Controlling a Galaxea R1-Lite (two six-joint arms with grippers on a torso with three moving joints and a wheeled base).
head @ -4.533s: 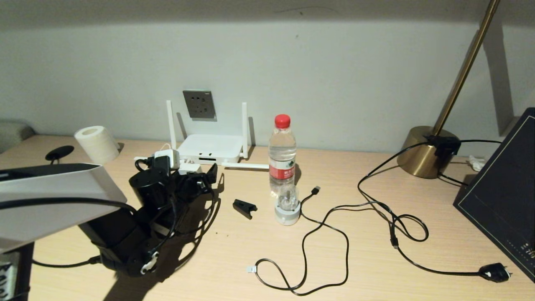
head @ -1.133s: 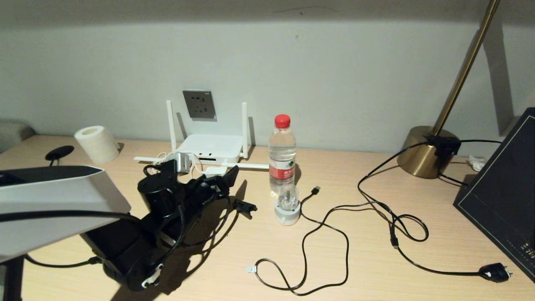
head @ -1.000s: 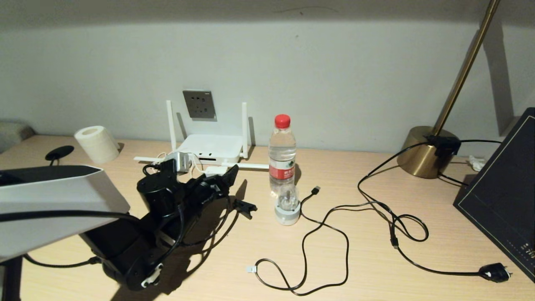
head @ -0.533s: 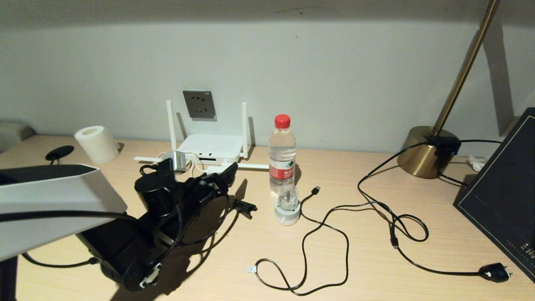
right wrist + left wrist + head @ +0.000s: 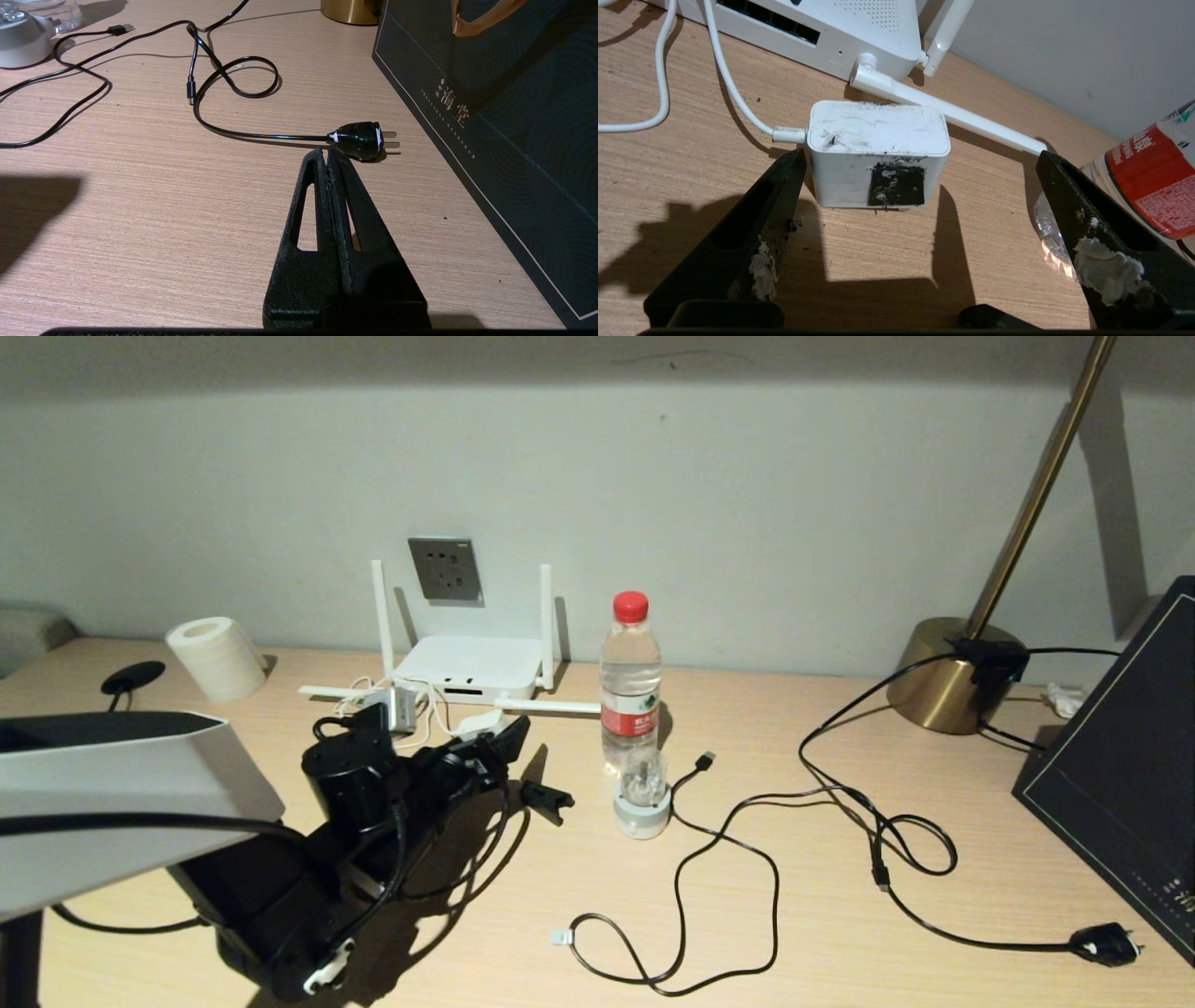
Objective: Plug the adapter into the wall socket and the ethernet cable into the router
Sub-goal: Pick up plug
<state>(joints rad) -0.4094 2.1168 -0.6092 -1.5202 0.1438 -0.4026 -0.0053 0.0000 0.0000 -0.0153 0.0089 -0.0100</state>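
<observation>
Adapter (image 5: 878,151) sits on the desk (image 5: 840,915) just in front of the router (image 5: 470,665), dark label facing the left wrist camera, thin white cord (image 5: 733,88) leaving its side and looping past the router's front edge. Nothing holds it.

Left gripper (image 5: 920,161) has its jaws spread fully wide, straddling the adapter; one finger (image 5: 752,233) is just beside the adapter's cord-side corner, contact not resolvable; the other finger (image 5: 1092,233) is well clear, over by the water bottle (image 5: 630,681). Gripper is empty.

Wall socket (image 5: 444,568) is on the wall directly above the router, with no plug in it.

Ethernet cable (image 5: 728,859) lies loose on the desk right of centre, clear plug (image 5: 559,937) nearest the camera, not in the router. A small black clip-like piece (image 5: 544,797) lies just right of the left gripper.

Right gripper (image 5: 329,156) is fully closed, empty, hovering low over the desk with its tips near the black lamp plug (image 5: 359,139); whether they touch is unclear. Dark box (image 5: 504,116) stands alongside.

Containers: the water bottle is upright with its red cap on. A small clear dome on a white base (image 5: 642,798) stands in front of it. Paper roll (image 5: 217,657) sits at far left.
</observation>
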